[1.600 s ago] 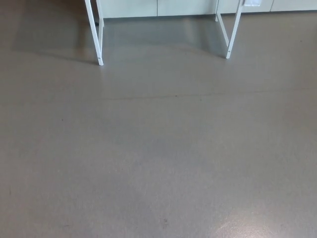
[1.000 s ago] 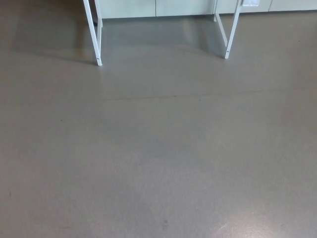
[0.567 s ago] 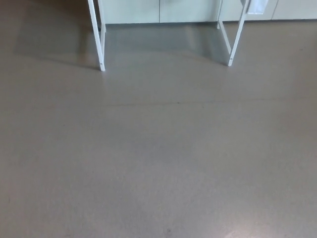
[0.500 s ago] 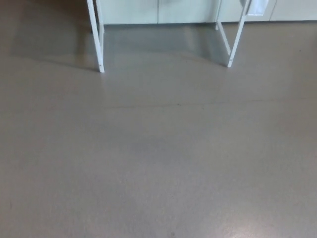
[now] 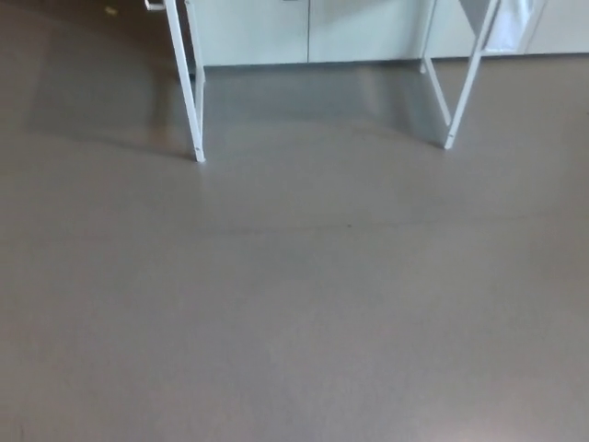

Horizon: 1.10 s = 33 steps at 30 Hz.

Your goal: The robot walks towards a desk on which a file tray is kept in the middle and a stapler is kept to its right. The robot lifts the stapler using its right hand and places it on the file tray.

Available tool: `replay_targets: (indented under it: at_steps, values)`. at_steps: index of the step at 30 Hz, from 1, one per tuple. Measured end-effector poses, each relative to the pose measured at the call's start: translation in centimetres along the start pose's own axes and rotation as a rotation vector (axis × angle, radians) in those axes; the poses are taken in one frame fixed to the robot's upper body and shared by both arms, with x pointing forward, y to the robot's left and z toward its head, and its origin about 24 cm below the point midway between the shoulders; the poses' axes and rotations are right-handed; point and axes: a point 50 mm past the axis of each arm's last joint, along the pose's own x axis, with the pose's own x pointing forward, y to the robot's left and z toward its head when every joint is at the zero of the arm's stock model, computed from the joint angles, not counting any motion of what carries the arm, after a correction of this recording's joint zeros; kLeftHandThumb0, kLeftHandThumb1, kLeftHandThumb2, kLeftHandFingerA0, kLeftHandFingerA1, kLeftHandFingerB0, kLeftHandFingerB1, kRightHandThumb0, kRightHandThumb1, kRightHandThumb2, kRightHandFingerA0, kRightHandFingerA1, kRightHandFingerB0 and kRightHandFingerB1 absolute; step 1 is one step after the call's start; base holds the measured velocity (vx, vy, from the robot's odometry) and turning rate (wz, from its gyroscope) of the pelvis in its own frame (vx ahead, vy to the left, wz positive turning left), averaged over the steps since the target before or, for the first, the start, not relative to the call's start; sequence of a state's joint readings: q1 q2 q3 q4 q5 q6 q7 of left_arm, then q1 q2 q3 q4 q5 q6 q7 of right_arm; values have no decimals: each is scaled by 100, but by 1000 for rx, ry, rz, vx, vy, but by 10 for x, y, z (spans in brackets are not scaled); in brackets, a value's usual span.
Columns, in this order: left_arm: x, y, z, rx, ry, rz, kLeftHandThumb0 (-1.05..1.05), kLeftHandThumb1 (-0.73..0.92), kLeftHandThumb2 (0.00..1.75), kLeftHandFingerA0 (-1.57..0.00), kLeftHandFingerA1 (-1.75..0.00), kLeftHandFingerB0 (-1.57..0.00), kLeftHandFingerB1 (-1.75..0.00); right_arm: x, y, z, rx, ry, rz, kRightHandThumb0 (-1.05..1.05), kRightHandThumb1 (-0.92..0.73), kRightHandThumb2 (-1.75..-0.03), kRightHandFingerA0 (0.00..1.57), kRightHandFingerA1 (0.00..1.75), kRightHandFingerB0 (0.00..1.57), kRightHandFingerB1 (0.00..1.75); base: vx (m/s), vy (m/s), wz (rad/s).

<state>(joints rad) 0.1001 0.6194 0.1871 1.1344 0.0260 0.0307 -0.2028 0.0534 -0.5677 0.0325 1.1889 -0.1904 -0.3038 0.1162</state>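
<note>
White bench legs (image 5: 196,138) are seen on a grey floor (image 5: 294,313) before pale cabinets (image 5: 313,32); the hands' state cannot be told

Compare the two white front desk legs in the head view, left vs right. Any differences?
The left desk leg leans only slightly, top toward picture left; the right desk leg slants more, top toward picture right. The left desk leg's foot sits lower in the picture than the right desk leg's. A dark shadow spreads beside the left desk leg; none so dark lies by the right desk leg. Both are thin, white, and stand on the grey floor.
</note>
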Motion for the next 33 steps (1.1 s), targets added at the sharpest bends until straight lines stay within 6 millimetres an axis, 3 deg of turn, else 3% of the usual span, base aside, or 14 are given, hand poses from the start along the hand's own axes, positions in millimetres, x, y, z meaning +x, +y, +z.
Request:
replay_targets:
  at_steps: [3,4,5,6,9,10,11,14,15,16,28,29,30,33]
  values:
    - [1,-2,3,-11,-11,-5,-28,65,114,-9,-54,-7,-51,0,-7,2,3,-4,-20,-69,-46,-86,0,24,4,26,345,-219,12]
    - [1,-2,3,-13,-9,-5,-50,87,65,-18,-42,-16,-34,1,-8,3,8,-5,-24,-70,-45,-85,0,24,0,26,326,-113,-7]
    - [1,-2,1,-15,-4,-4,-50,87,65,-18,-42,-16,-34,0,-8,2,13,-5,-26,-70,-45,-85,0,24,0,26,347,-91,2]
    - [1,-2,0,-17,-1,-4,-28,64,114,-8,-53,-7,-51,0,-8,2,20,-6,-28,-70,-50,-89,0,26,3,27,310,-38,1]
    - [0,-2,-2,-17,5,-3,-28,63,113,-11,-54,-9,-52,1,-8,3,13,-9,-30,-74,-52,-90,0,24,3,25,314,21,-13]
    - [0,-2,-2,-17,6,-4,-51,87,70,-20,-47,-24,-40,1,-8,3,7,-9,-28,-72,-52,-90,0,25,0,25,368,78,-23]
    - [0,-2,-2,-17,7,-4,-27,64,114,-11,-54,-9,-52,1,-7,3,-1,-7,-24,-74,-50,-88,0,23,4,22,389,113,-19]
    - [0,-3,-2,-10,7,-6,-28,65,114,-9,-54,-8,-52,0,-8,2,-11,-3,-18,-60,-60,-75,0,4,5,19,506,171,-19]
    - [1,-3,0,-10,3,-7,-28,66,114,-8,-53,-7,-51,1,-9,4,-5,-5,-20,-69,-46,-85,0,22,0,20,528,209,-83]
    - [1,-3,1,-11,-2,-7,-51,88,70,-21,-45,-25,-40,2,-10,7,6,-12,-22,-69,-48,-86,0,24,0,21,509,172,-54]
    - [1,-2,1,15,-4,-4,-51,89,66,-25,-47,-25,-39,3,-10,9,-21,-10,-8,-67,-50,-91,0,38,6,35,415,39,12]
    - [1,-2,3,18,-7,-4,-52,88,65,-24,-47,-31,-44,4,-7,11,-33,-12,-6,-64,-69,-63,7,34,13,27,617,128,-29]
    - [1,-2,4,20,-11,-4,-52,87,64,-24,-46,-26,-40,5,-7,12,-46,-19,-6,-59,-49,-89,0,35,0,31,596,172,66]
    - [2,-1,10,16,-30,-2,-27,64,114,-10,-54,-9,-51,5,-15,16,-53,-31,-38,-54,-63,-65,1,24,6,26,595,179,13]
